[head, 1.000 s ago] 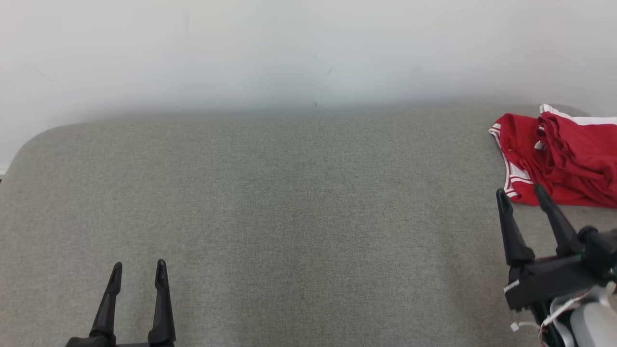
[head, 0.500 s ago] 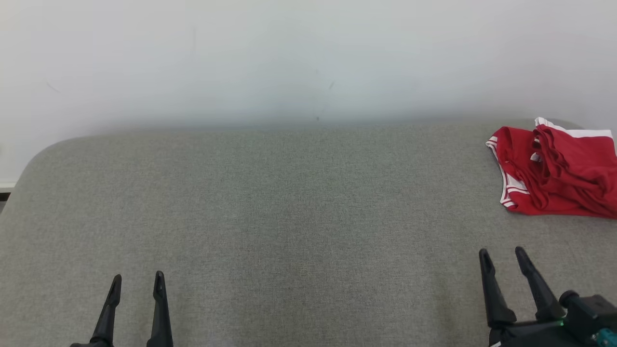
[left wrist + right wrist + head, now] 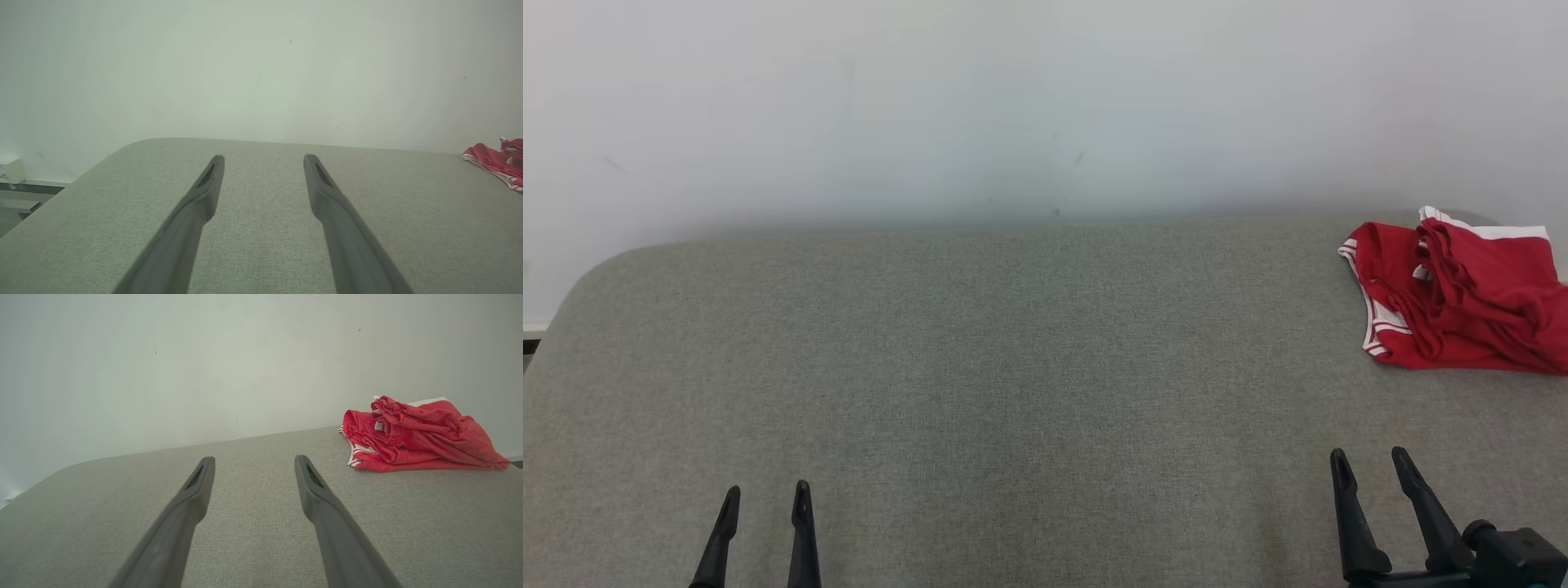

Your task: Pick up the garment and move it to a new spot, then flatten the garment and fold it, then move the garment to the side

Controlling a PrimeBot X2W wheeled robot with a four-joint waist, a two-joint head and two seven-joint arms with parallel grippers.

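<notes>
Crumpled red garment (image 3: 1454, 302) lies at the far right of the grey fabric-covered surface (image 3: 1013, 367), close to the back edge where it meets the white wall (image 3: 1013, 98). Folds are piled toward its right side. White striped trim runs along its left edge and there is a white band at the back. Its right part runs off the head view's edge. It rests on the surface, apart from both grippers.

Open left gripper (image 3: 766, 488) sits low at the near left of the surface, pointing away toward the wall. In the left wrist view its two dark fingers (image 3: 196, 208) stand well apart, with bare grey cloth in the gap. The garment is a small red patch at that view's far right edge, well apart from this gripper.

Open right gripper (image 3: 1368, 451) is at the near right, jaws spread and gripping nothing, tips leaning slightly left in the head view. The garment is ahead of it and to its right, with a stretch of grey cloth between tips and fabric. In the right wrist view both prongs are wide apart over the surface, with the garment up and right of the tips, near the wall.

The surface's far left corner is rounded
</notes>
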